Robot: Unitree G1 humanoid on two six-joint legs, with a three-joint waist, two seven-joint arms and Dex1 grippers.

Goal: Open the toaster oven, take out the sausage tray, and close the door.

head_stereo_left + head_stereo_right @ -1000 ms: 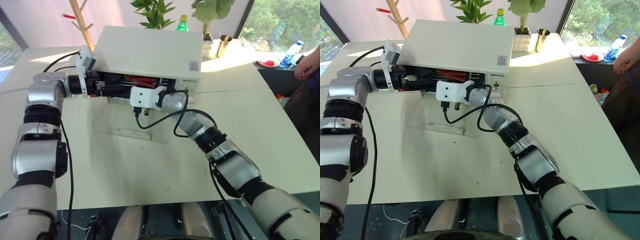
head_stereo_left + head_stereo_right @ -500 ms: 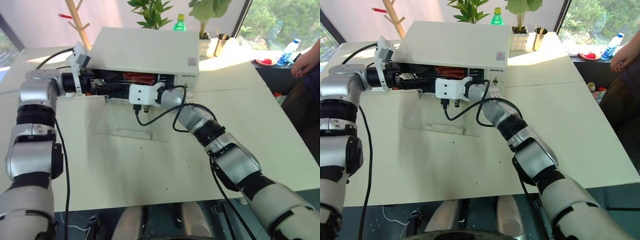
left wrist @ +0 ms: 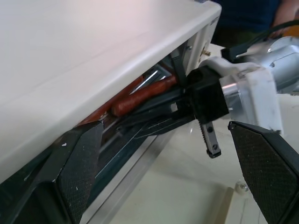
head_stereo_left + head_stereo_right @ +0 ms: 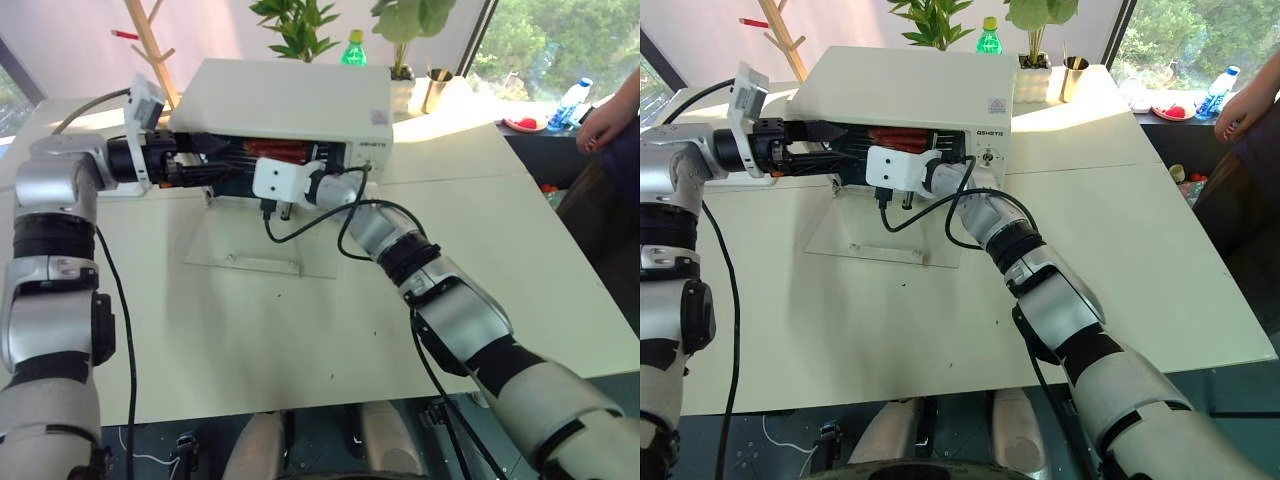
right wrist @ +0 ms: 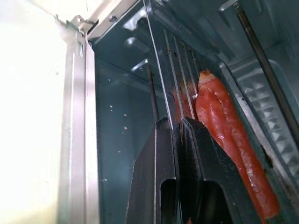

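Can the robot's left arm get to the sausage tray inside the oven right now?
Probably yes. The door lies flat open, and the open left end effector sits at the toaster oven mouth, facing the sausage tray, which the right end effector already grips.

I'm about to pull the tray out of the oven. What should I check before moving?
1. Door fully down, flat on the table: ok.
2. Right gripper shut on the tray edge: ok.
3. Grip firm enough to pull: cannot tell.
4. Left gripper open at the oven mouth, holding nothing: ok.
5. Sausage lying on the tray: ok.
6. Person's hand well away from the oven: ok.
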